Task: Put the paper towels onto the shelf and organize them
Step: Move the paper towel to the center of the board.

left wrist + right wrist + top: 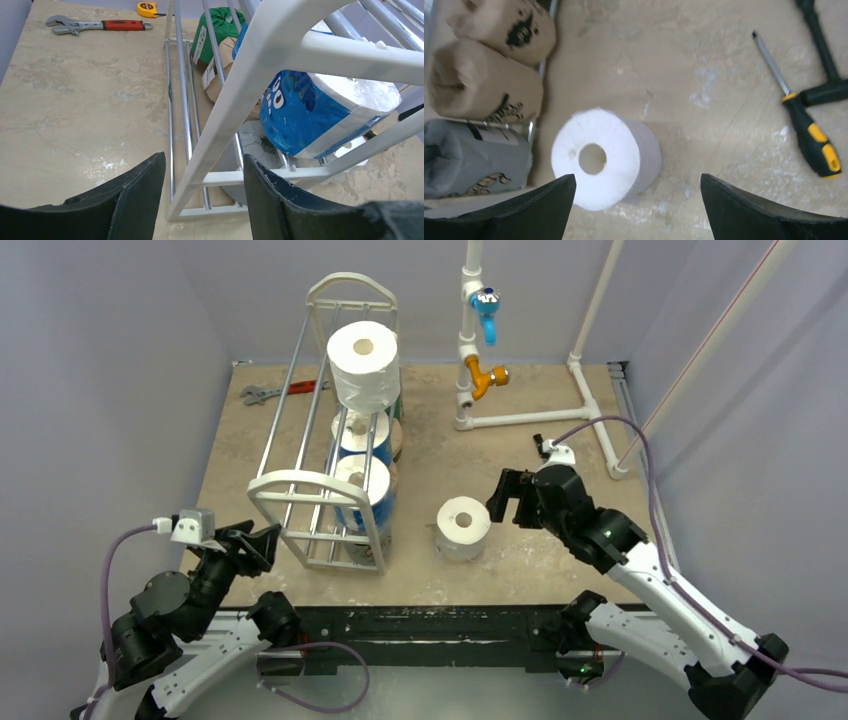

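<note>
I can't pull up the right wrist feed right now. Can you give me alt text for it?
A plain white paper towel roll stands on end on the tan table, hollow core up, just ahead of the open right gripper. To its left lie two tan printed rolls and a grey roll; a yellow-handled screwdriver lies at right.

Diagonally across the left wrist view: shelf (255, 65) of smooth, glossy white-coated frame, with thin polished silver metal rods. Right of that view: blue-white roll (320, 112) in shiny, crinkled plastic film. Lower centre from above: white roll (463, 528) of soft, matt, faintly fuzzy paper. Upper left of the right wrist view: tan rolls (484, 87) in matt printed paper wrap. Underneath, table (520, 450) with a matt, mottled beige stone look.
</note>
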